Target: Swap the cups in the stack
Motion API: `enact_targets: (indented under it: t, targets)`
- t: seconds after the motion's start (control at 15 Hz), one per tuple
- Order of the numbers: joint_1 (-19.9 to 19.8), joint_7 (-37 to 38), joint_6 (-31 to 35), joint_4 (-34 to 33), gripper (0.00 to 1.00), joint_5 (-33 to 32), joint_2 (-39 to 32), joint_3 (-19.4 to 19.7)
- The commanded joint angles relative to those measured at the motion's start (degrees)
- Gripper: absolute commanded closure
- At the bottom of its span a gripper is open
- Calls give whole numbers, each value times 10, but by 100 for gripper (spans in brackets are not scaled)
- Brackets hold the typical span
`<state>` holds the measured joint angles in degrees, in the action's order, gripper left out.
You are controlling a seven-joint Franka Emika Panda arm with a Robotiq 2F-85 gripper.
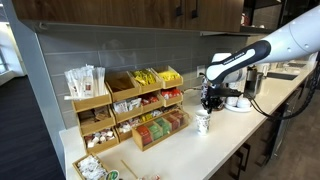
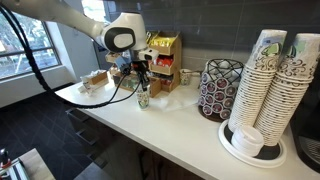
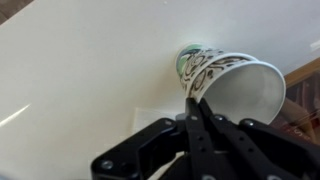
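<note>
A long white countertop (image 1: 245,140) runs along a grey tiled wall (image 1: 60,55). A white robot arm (image 1: 285,40) reaches out over the counter and ends in a black gripper (image 1: 208,106) that points straight down.

Wooden snack racks (image 1: 130,105), filled with coloured packets, stand against the wall well off to one side of the gripper. In an exterior view, tall stacks of printed paper cups (image 2: 272,80) fill the foreground, far from the gripper (image 2: 143,88). A dark wire pod holder (image 2: 221,88) stands between those stacks and the gripper.

Directly beneath the gripper is a small white tapered paper cup (image 1: 203,123) with green and dark print on its side, and in both exterior views it sits low over the counter (image 2: 180,130). Whether its base touches the surface cannot be told.

In the wrist view the gripper (image 3: 194,102) has its two black fingers (image 3: 192,128) drawn tight together. They pinch the near rim of the paper cup (image 3: 235,85), which leans away from them with its open mouth showing. The gripper holds a single cup, with a second cup below it.
</note>
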<state>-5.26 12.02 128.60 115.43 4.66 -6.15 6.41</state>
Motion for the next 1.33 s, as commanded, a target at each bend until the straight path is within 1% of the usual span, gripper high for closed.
enact_targets:
  t: [0.0,0.33,0.53,0.87,1.07,1.27]
  targets:
    - [0,21,-1,6,96,-14,22,2]
    - [-3,12,5,18,96,-10,62,1]
    - [-6,-1,21,28,96,-2,89,1]
    - [-6,-11,12,42,96,-14,148,-3]
    - [3,-59,2,49,96,7,175,-8]
    - [19,-119,-16,47,96,29,179,-12]
